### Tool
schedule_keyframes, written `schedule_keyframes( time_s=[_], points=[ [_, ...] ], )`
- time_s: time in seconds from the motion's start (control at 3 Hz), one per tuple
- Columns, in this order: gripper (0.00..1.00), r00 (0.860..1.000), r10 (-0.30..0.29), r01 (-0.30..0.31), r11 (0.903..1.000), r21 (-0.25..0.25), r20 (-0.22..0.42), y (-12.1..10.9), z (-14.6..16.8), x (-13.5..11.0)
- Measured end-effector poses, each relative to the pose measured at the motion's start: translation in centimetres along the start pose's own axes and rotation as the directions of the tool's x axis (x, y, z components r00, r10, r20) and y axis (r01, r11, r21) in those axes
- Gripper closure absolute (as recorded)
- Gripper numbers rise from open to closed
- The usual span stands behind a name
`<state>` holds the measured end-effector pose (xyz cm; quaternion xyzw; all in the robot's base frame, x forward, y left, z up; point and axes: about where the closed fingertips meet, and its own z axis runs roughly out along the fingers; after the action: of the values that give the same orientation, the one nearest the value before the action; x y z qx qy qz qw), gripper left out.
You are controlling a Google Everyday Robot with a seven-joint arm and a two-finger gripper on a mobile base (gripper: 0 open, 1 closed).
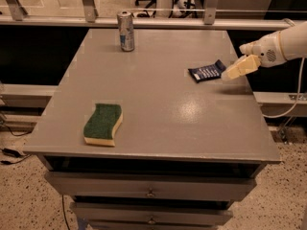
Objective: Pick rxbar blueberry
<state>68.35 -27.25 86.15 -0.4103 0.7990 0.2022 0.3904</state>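
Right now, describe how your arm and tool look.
The arm is white and rounded, with a dark dotted disc near the wrist. The tool, by the table's right edge, is cream and tapered. A pale cable loops below the arm.

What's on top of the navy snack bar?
Nothing lies on the flat navy-blue wrapped snack bar. The robot's cream hand sits at its right end; whether it covers that corner is unclear.

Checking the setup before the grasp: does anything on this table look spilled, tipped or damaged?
Nothing stands out. The can stands upright at the far edge, the sponge lies flat near the front, and the rxbar blueberry lies flat at the right, the gripper close beside it.
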Motion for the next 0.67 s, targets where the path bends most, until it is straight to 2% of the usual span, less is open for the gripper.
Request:
schedule_keyframes(
  time_s=[0.33, 0.67],
  points=[
    [0.00, 1.000, 0.021, -0.020, 0.9992, -0.036, 0.016, 0.3, 1.5, 0.1],
    [0.15, 0.998, 0.045, -0.043, 0.9966, -0.070, 0.032, 0.8, 2.5, 0.4]
  ],
)
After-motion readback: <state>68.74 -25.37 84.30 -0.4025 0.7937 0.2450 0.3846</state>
